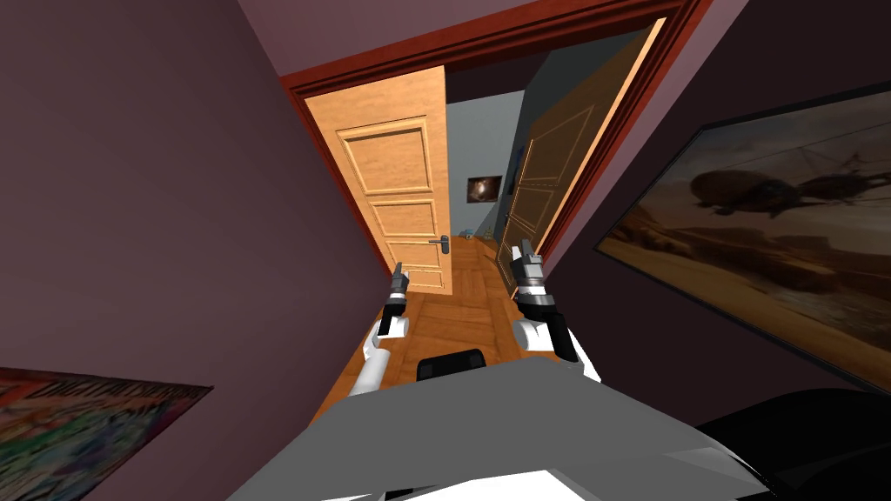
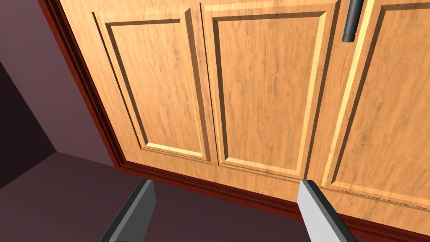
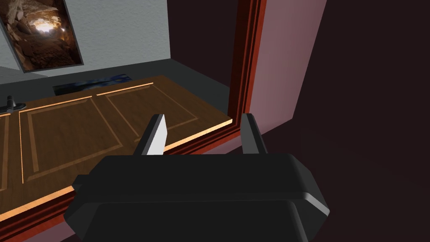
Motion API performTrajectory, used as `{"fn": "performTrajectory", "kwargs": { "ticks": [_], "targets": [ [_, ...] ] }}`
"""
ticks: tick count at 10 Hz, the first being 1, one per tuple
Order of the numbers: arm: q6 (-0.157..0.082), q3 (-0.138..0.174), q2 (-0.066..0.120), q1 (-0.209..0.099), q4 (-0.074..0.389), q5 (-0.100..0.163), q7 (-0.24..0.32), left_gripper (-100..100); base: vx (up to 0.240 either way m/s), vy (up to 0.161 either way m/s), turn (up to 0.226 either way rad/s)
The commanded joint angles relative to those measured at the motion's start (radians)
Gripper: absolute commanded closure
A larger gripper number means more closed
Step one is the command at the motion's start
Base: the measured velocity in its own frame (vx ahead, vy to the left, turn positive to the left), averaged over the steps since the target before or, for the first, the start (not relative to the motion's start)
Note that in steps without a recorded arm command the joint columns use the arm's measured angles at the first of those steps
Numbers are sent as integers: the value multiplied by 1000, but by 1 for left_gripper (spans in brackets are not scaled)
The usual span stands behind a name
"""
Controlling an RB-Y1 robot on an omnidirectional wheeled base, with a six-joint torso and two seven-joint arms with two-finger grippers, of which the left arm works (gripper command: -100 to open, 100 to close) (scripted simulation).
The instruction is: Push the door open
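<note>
Right now my left gripper [image 2: 226,181] has its fingers spread and empty, pointing at the lower panels of the light wooden door leaf [image 1: 391,174], which stands in the left half of the red frame [image 1: 487,39]. My right gripper [image 3: 203,115], fingers likewise apart, sits by the frame's right post, beside the darker leaf [image 1: 544,187], which is swung inward.

I see dimly: walls [image 1: 130,174] splay toward my head view's corners; left door leaf [image 1: 396,187], eleven o'clock, glows; right door leaf [image 1: 544,187] is shadowed.
</note>
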Motion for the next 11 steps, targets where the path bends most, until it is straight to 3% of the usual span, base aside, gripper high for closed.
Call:
{"fn": "performTrajectory", "kwargs": {
  "ticks": [1,5,6,11],
  "targets": [
    [6,-3,-4,-33,50,-1,-1,-100,102,-20,-12],
    [16,-9,-12,-112,174,-3,0,-100,101,-37,-10],
    [16,-9,-12,-112,182,-3,0,-100,70,-12,-3],
    [24,-14,-22,-187,303,-4,1,-100,68,-11,-7]
  ]
}}
